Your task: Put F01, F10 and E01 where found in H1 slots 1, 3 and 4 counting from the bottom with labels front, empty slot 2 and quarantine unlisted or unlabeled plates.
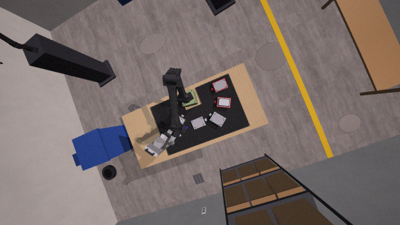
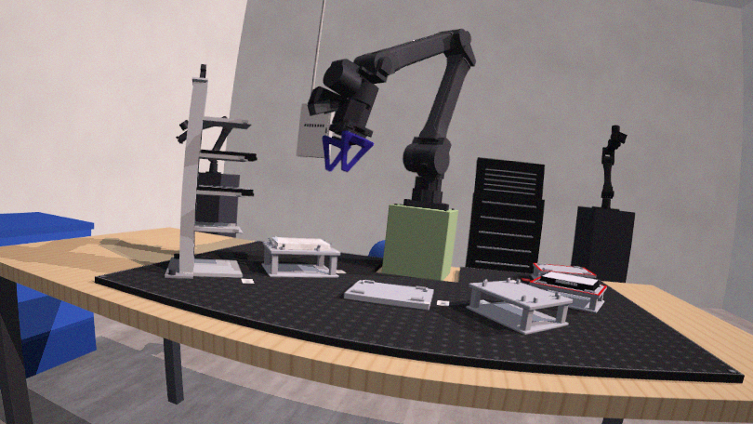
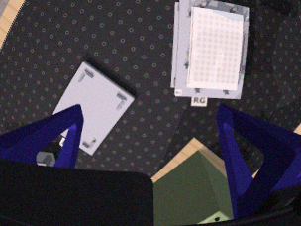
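The plate hotel H1 (image 2: 210, 194) stands at the left end of the black mat, and it also shows in the overhead view (image 1: 158, 143). Dark plates lie on its middle shelves (image 2: 225, 173); I cannot read their labels. A white plate (image 3: 213, 49) lies flat on the regrip nest RG (image 2: 300, 252) beside the hotel. My gripper (image 2: 345, 152) hangs high above the mat, to the right of the hotel and past the RG nest. Its blue fingers are wide open and empty (image 3: 149, 151).
A flat grey nest (image 2: 389, 293) is empty, and it also shows in the wrist view (image 3: 93, 105). A raised nest on posts (image 2: 519, 302) is empty. Two red-edged quarantine nests stand at the far right; the nearer one (image 2: 569, 280) holds a plate. The green arm pedestal (image 2: 418, 239) stands behind.
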You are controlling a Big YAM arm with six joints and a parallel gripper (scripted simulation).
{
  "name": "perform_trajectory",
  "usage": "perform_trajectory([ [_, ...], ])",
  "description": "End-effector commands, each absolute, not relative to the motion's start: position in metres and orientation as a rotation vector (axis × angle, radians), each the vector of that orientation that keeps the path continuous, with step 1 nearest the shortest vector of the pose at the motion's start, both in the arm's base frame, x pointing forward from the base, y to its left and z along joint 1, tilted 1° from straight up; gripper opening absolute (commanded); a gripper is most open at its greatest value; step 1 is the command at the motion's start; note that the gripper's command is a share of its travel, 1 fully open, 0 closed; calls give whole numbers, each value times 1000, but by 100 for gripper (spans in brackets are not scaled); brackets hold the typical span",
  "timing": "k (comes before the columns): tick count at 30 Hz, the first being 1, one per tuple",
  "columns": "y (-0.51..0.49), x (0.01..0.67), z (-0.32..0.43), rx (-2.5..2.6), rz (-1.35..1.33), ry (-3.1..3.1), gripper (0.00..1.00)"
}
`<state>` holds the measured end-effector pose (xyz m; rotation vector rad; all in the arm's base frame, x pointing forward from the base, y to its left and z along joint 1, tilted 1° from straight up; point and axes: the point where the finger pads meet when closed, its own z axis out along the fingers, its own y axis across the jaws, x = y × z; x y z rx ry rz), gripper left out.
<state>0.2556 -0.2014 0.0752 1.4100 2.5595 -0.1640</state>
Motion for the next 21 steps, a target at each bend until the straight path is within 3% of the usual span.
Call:
perform_trajectory([
  [1, -199, 265, 82, 1425, -183, 2467, 100],
  [21, -172, 281, 84, 1295, -352, 2221, 100],
])
